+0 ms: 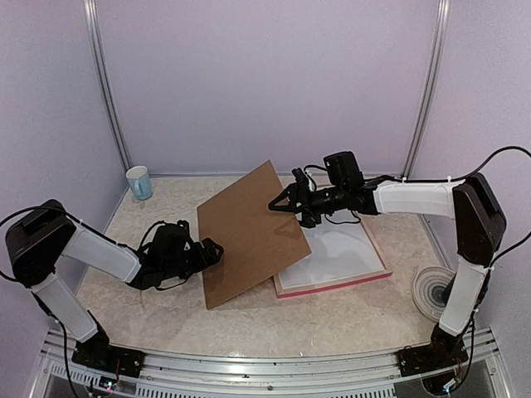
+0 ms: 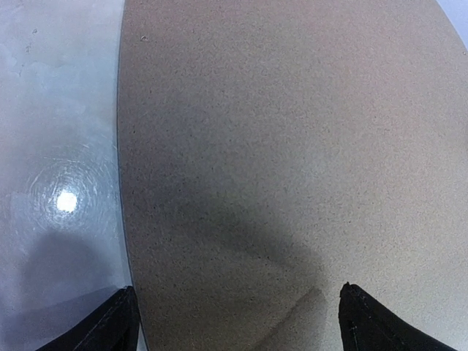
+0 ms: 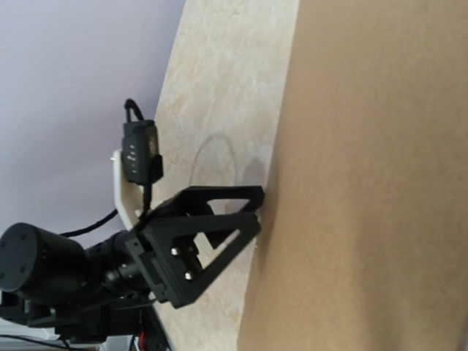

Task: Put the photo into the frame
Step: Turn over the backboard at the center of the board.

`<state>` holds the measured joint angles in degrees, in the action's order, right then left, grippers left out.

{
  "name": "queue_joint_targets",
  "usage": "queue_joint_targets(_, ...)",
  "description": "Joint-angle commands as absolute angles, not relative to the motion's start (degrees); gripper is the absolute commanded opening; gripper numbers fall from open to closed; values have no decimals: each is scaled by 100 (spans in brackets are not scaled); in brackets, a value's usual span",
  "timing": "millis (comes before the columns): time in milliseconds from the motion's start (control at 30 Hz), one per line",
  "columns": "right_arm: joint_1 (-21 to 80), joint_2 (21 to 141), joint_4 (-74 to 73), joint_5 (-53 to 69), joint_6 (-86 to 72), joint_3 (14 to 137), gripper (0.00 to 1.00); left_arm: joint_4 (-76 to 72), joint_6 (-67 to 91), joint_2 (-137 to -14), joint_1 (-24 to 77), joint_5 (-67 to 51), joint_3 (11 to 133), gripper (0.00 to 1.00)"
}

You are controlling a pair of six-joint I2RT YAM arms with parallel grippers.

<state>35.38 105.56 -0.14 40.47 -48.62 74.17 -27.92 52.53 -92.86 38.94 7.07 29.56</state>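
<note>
board tipped up off the frame, photo not in sight

the brown backing board (image 1: 249,232) is tilted over the left part of the frame (image 1: 332,283). the frame lies flat on the table (image 1: 332,332) at the right, its pink rail showing along the near edge. the tilt is probably for access: with the board raised, the opening is free to take the print.

the right gripper (image 1: 275,203) meets the board's far right edge and looks pinched onto it. its own camera shows no fingers, so that is a judgement. the left gripper (image 1: 214,250) sits at the board's left edge with its 2 fingers (image 2: 110,325) spread wide, seemingly steadying the board, not clamping it.

the photo cannot be made out. a white sheet (image 1: 340,249) fills the frame (mat or print back, i cannot tell which). a pale blue cup (image 1: 139,182) stands at the far left, well apart from the work. no brand, label or writing is legible anywhere.
</note>
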Motion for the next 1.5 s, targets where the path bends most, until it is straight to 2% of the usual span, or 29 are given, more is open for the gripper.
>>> queue_joint_targets(0, 3638, 10268, 98, 4311, -4798, 7603, 79, -2843, 5291, -9412, 4008, 401, 3080, 93)
queue_joint_targets(1467, 3822, 9817, 431, 4786, -5185, 7884, 80, -2927, 5322, -9835, 4324, 293, 3607, 93)
